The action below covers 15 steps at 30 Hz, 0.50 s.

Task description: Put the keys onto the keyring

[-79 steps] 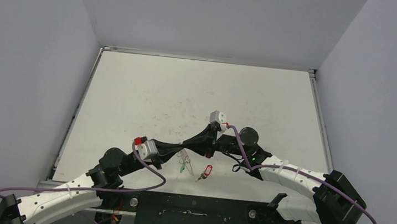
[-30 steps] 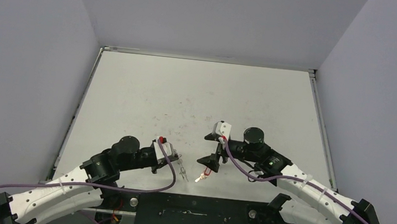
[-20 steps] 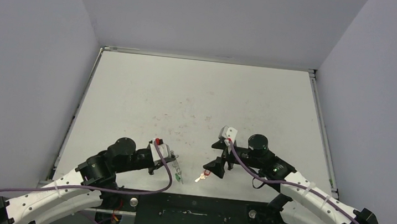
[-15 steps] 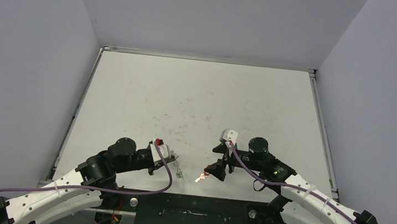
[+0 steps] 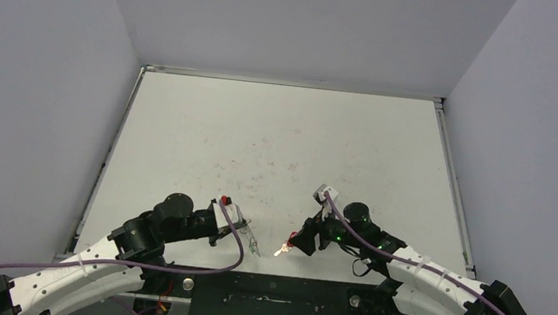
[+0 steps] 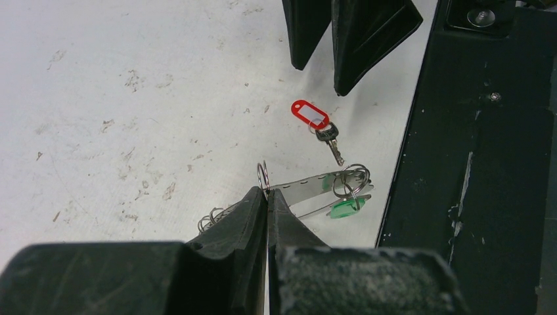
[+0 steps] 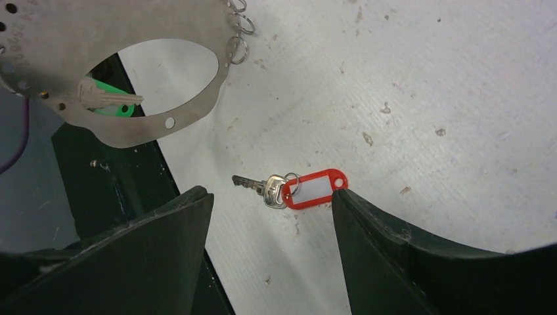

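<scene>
My left gripper (image 6: 268, 193) (image 5: 243, 226) is shut on the keyring (image 6: 309, 187), a pale steel band loop held just above the table near its front edge. The green-tagged key (image 6: 345, 209) hangs from that loop at its far end. The red-tagged key (image 7: 309, 189) (image 6: 311, 115) (image 5: 287, 245) lies flat on the white table. My right gripper (image 7: 270, 193) (image 5: 303, 241) is open and low over it, one finger on each side. Its right fingertip (image 7: 348, 203) hangs over the end of the red tag. In the right wrist view the keyring (image 7: 164, 20) fills the upper left.
The black base plate (image 5: 269, 297) (image 6: 473, 164) runs along the table's near edge, right beside both keys. Small split rings (image 7: 238, 46) hang from the band's rim. The table (image 5: 277, 142) is scuffed and stained, and grey walls enclose it.
My right arm has drawn back toward the near edge and dropped over the red-tagged key, its jaws now open. The left gripper holds the keyring almost still.
</scene>
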Available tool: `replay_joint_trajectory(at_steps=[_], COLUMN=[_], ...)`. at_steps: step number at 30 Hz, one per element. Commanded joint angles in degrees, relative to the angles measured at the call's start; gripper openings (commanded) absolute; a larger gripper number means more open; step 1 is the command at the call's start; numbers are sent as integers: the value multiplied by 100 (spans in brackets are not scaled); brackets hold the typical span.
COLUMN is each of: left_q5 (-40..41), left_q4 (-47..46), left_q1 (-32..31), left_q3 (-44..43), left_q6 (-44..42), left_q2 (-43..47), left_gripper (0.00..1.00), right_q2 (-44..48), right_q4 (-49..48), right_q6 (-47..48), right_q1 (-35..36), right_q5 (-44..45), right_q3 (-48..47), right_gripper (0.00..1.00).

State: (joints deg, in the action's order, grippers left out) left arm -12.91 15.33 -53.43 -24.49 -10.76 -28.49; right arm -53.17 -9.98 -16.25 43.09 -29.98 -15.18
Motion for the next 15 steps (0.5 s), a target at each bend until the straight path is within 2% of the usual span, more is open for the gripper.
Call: replay_joint_trajectory(at_steps=[1, 6, 11, 15], left_q5=[-18, 46, 51, 73], left_q4=[-259, -271, -327, -329], left_q1=[25, 25, 26, 31], left_q3=[-250, -223, -205, -200], left_q6=[-29, 21, 57, 69], left_q2=[-3, -23, -42, -51], left_gripper=[0, 0, 0, 0], right_q2=[-166, -434, -1399, -1993], right_q4=[-716, -435, 336, 123], right_q6=[-873, -1189, -1325, -1465], right_q1=[-11, -20, -28, -1], right_q5=[293, 469, 390, 127], right_q3=[138, -22, -706, -888], right_gripper=[66, 64, 54, 49])
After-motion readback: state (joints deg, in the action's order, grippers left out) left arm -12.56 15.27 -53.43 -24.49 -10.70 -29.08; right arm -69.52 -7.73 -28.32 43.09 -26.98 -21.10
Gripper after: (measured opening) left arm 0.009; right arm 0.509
